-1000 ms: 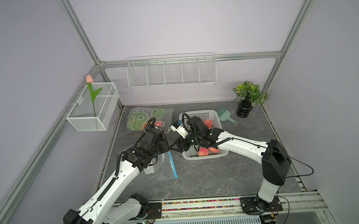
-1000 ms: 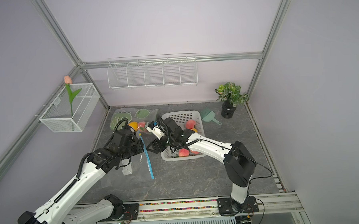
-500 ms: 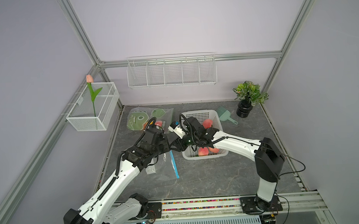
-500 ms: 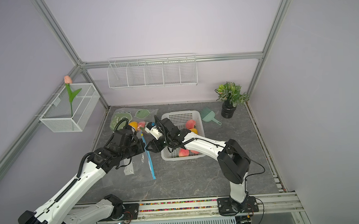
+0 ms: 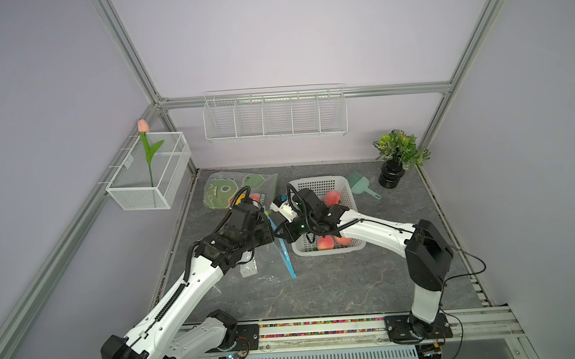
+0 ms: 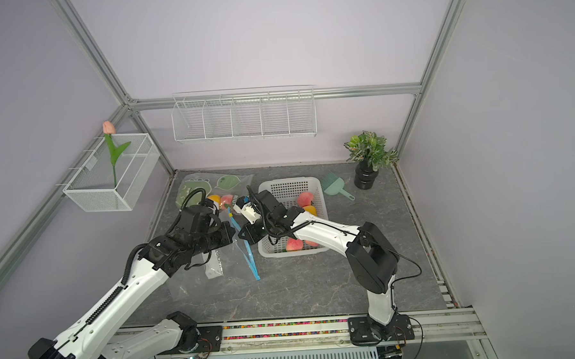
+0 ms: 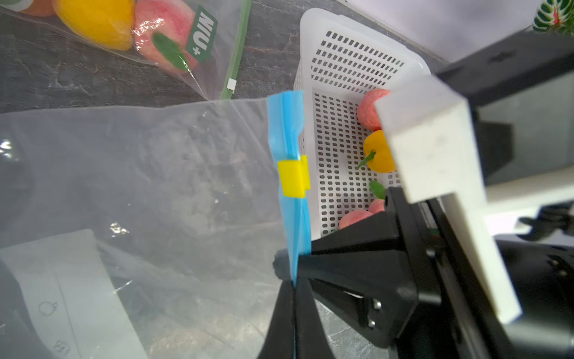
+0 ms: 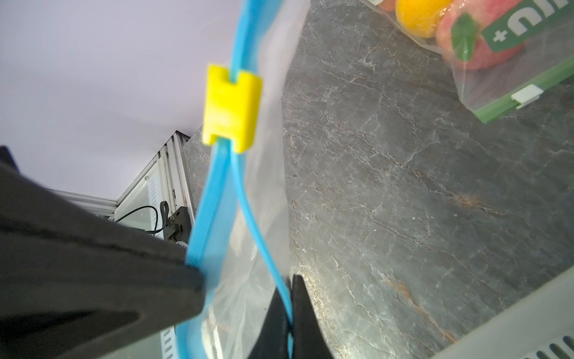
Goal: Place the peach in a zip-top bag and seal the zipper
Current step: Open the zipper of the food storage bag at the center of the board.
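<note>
blue zipper strip [image 7: 287,124] of clear zip-top bag [image 7: 155,174] pinched by both: left pincer [image 7: 293,292] and right pincer [image 8: 290,289] closed on it; peaches [image 5: 325,242] in basket [image 5: 316,186] at 3 o'clock.

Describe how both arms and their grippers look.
The left arm and right arm share white shells with black joints and bases. A ribbed black cable runs along the left one; thin black wires loop over the right. The left gripper and right gripper are matte black, with tapered, wedge-shaped jaws. A white block sits on the right wrist.
</note>
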You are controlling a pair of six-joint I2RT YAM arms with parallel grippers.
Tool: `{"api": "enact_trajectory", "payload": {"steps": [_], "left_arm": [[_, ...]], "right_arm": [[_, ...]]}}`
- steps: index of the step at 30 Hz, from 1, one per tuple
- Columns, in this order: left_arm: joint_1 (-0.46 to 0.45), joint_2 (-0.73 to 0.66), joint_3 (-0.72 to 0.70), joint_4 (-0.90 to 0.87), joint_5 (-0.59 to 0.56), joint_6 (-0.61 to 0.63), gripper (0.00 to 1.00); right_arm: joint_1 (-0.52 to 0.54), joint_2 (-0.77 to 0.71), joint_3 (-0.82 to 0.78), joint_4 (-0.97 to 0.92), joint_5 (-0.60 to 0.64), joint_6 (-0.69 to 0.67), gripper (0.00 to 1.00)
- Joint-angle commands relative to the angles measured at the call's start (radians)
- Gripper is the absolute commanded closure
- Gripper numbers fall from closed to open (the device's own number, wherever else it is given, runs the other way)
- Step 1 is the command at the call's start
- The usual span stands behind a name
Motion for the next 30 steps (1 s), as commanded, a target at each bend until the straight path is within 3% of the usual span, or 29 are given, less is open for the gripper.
{"api": "enact_trajectory", "payload": {"steps": [1,6,13,24,30], "left_arm": [[0.006,0.001,0.025,-0.029,0.052,0.053,1.0],[0.005,-0.022,-0.005,-0.011,0.119,0.072,0.95],[0.005,-0.091,-0.015,-0.053,0.109,0.119,0.75],[0.004,-0.229,-0.09,-0.078,0.158,0.195,0.66],[0.004,-0.238,-0.116,-0.013,0.157,0.194,0.63]], "right_arm": [[0.006,-0.019,0.001,0.03,-0.02,0.052,0.93],[0.006,-0.031,-0.009,0.053,-0.027,0.094,0.93],[0.005,-0.056,-0.029,0.112,-0.005,0.196,0.93],[0.007,-0.087,-0.036,0.157,0.093,0.431,0.93],[0.018,-0.092,-0.051,0.19,0.136,0.525,0.93]]}}
